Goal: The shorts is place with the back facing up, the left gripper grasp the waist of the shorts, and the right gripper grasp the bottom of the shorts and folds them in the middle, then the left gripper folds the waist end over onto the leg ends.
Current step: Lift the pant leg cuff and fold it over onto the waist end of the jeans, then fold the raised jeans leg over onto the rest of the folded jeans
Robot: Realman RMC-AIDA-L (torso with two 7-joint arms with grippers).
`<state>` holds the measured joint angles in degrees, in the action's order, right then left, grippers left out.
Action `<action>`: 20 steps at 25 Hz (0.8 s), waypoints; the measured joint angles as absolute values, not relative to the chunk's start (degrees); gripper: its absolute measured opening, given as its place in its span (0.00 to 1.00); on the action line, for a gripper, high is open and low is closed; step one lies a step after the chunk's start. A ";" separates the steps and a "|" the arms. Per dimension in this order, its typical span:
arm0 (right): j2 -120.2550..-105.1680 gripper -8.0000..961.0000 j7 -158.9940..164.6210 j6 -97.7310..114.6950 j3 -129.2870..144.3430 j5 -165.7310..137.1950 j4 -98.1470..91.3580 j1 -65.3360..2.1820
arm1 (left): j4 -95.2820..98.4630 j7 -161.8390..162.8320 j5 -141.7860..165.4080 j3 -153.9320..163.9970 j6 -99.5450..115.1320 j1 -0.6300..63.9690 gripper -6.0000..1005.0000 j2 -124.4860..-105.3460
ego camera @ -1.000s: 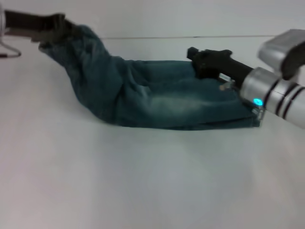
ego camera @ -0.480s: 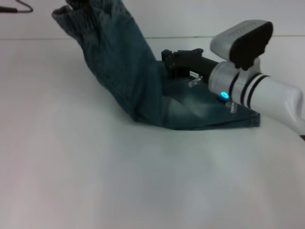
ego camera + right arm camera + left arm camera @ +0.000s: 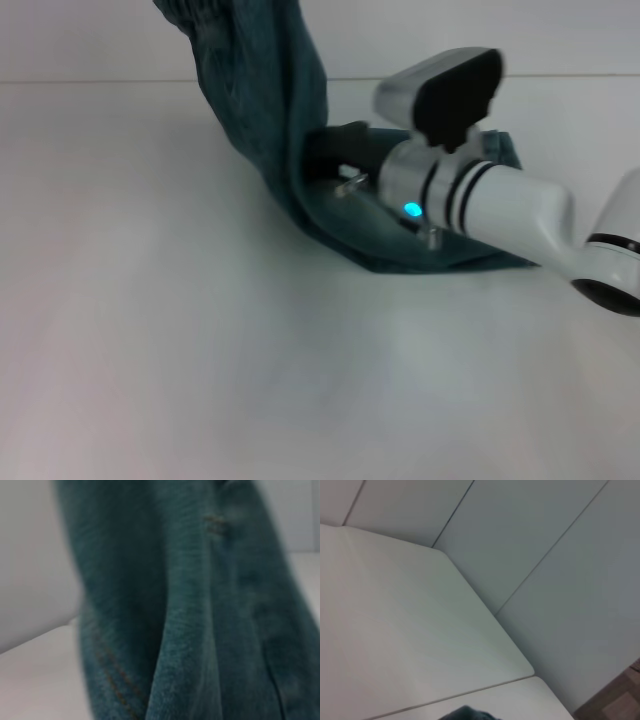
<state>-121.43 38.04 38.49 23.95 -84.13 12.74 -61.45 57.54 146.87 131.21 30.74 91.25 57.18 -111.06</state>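
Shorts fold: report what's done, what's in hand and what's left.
Done: the shorts look already halved lengthwise, lying as a narrow strip on the table. In hand: the waist end is raised out of the head view's top, the left gripper unseen, while the right gripper sits low against the fold above the flat leg ends. Left: lay the waist end onto the leg ends.
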 joint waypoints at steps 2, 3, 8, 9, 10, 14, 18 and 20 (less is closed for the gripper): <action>-121.40 0.01 38.85 38.35 23.53 -86.42 13.97 -62.76 | 57.61 146.90 130.65 30.76 91.86 57.29 0.05 -110.90; -121.40 0.01 39.52 38.33 23.05 -87.99 14.31 -63.30 | 57.62 146.91 130.42 30.76 92.07 57.31 0.05 -110.86; -121.29 0.01 42.87 38.31 18.52 -96.57 15.53 -65.09 | 57.75 146.93 130.11 30.85 92.50 56.98 0.05 -110.95; -121.23 0.01 43.71 38.31 17.30 -98.74 15.70 -65.36 | 57.90 146.94 130.08 30.86 92.51 56.72 0.05 -111.10; -121.19 0.01 44.55 38.31 16.39 -100.70 15.74 -65.51 | 58.08 146.94 130.06 30.88 92.52 56.37 0.05 -111.30; -120.94 0.01 49.39 37.85 13.74 -106.79 15.38 -65.54 | 58.32 146.88 129.96 30.94 92.54 54.33 0.05 -111.99; -120.32 0.01 54.73 36.71 14.06 -107.68 13.81 -63.49 | 58.26 146.43 129.21 30.94 92.40 51.83 0.05 -112.45; -120.22 0.01 56.43 38.18 14.19 -107.73 11.84 -61.24 | 58.14 146.26 128.67 30.93 92.22 50.83 0.05 -112.57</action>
<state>-120.22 56.43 38.18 14.19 -107.73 11.84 -61.24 58.14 146.26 128.67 30.93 92.22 50.83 -112.57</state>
